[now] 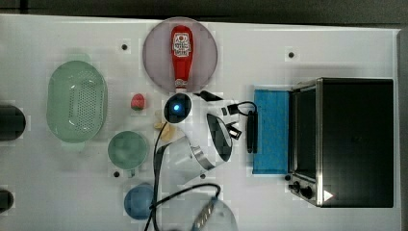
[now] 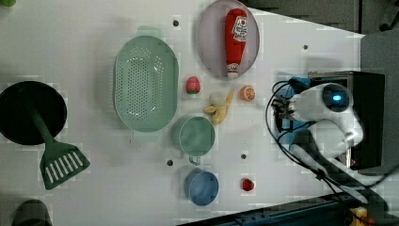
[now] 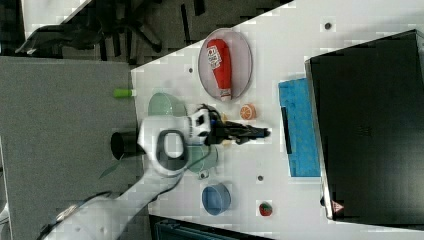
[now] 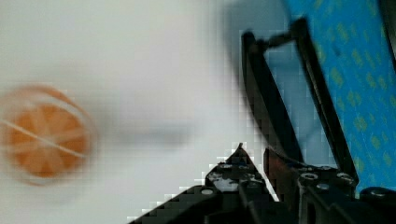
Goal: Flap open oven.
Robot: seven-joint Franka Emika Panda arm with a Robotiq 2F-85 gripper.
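Fingers beside blue door — wrist view, orange slice

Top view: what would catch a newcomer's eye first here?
The oven at the top view's right, its blue door flapped only partly open. Next, the white arm with its glowing blue light, hovering just to the door's left. Then the red ketchup bottle lying on a round plate at the top edge.

A robot lab's mock kitchen: a white tabletop with bolt holes bears toy food, a colander, an oven, grey partition alongside
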